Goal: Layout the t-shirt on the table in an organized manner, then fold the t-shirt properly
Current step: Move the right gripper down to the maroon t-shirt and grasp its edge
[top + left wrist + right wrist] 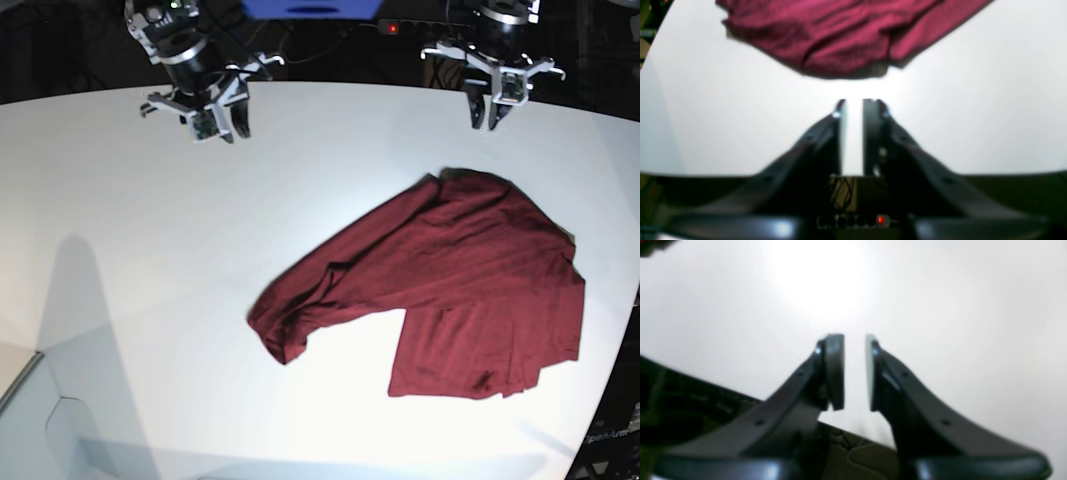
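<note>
Loosely rumpled, the t-shirt lies on the table toward the left arm's side, partly folded over itself. Above the far edge, the left gripper and right gripper hang apart from it, jaws slightly parted, holding nothing.

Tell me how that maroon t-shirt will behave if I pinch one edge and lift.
Probably floppy: the t-shirt lies crumpled, with creases and one part folded over. It would likely drape and drag rather than hold shape. On the smooth white table it may slide easily when pushed, bunching instead of moving as one piece.
</note>
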Controlling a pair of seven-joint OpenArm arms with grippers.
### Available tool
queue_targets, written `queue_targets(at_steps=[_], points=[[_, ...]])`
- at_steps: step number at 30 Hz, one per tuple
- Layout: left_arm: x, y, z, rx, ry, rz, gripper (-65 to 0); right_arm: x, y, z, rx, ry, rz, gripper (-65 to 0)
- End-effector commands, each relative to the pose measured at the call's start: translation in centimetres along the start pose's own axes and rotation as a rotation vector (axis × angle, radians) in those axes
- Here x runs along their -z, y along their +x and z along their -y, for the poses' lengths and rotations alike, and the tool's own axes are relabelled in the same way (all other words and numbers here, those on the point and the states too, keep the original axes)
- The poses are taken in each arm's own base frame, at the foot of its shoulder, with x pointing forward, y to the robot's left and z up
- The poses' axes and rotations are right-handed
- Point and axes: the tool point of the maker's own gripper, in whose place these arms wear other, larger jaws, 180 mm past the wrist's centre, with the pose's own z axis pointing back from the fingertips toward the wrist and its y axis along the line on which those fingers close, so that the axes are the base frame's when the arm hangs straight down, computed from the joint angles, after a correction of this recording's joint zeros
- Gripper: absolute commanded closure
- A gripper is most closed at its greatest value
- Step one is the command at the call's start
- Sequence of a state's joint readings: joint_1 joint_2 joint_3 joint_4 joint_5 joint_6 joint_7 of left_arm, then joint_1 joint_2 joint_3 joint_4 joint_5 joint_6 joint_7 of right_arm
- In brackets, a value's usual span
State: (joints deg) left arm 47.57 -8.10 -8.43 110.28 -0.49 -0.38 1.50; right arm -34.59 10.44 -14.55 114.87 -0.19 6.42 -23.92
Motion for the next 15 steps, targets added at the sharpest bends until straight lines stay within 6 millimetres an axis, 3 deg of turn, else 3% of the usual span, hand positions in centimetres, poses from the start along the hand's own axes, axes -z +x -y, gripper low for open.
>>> queue_targets(at_steps=[1, 4, 8, 12, 15], points=[[-0.3, 0.8, -0.2, 0.006, 0.002, 0.032, -18.1, 0.0, 1.3, -0.4, -0.021, 0.031, 0.037, -16.5], [-0.3, 0.9, -0.2, 0.007, 0.004, 0.033, -24.8, 0.8, 2.6, -0.6, -0.069, 0.071, 0.047, -19.0], [0.0, 1.3, -1.4, 0.013, 0.038, 0.046, -26.8, 2.5, 5.3, 0.3, -0.093, 0.051, 0.052, -21.9], [-0.2, 1.3, -2.9, 0.013, 0.089, 0.047, -27.1, 4.3, 8.9, 1.8, -0.128, 0.015, 0.068, -27.8], [-0.4, 1.3, -4.1, 0.024, 0.121, 0.045, -27.1, 5.4, 12.9, 2.0, -0.169, 0.019, 0.129, -33.6]])
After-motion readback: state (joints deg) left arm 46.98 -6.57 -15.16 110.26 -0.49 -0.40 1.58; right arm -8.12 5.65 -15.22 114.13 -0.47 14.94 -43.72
